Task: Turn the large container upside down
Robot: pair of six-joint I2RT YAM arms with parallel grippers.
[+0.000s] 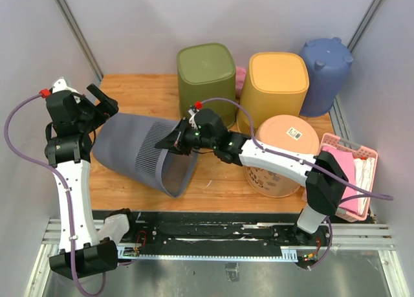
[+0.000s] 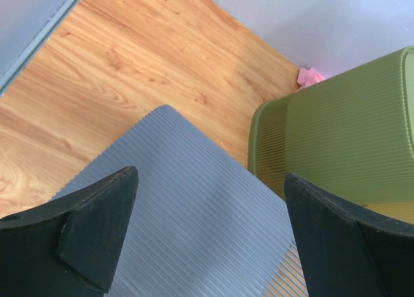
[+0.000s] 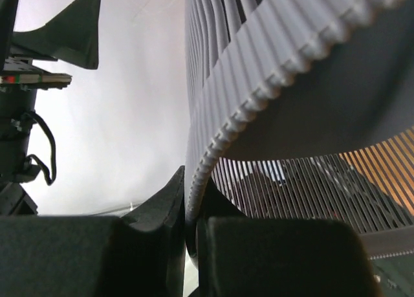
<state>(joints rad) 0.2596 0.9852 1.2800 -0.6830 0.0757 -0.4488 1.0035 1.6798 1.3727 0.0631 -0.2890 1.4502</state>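
Observation:
The large container is a grey ribbed plastic bin [image 1: 139,151]. It is tilted on its side on the wooden table, its open mouth facing right and toward the front. My right gripper [image 1: 183,134] is shut on the bin's upper rim [image 3: 213,148], one finger inside and one outside. My left gripper [image 1: 103,103] is open and empty, above the bin's closed base end. In the left wrist view the grey ribbed wall [image 2: 194,226] fills the space between the open fingers [image 2: 97,226].
Upside-down bins stand behind: olive green [image 1: 206,74], yellow [image 1: 275,90], blue [image 1: 326,74]. A round peach tub [image 1: 284,151] sits under my right arm. A pink basket [image 1: 352,174] with cloths is at the right edge. Grey walls enclose the table.

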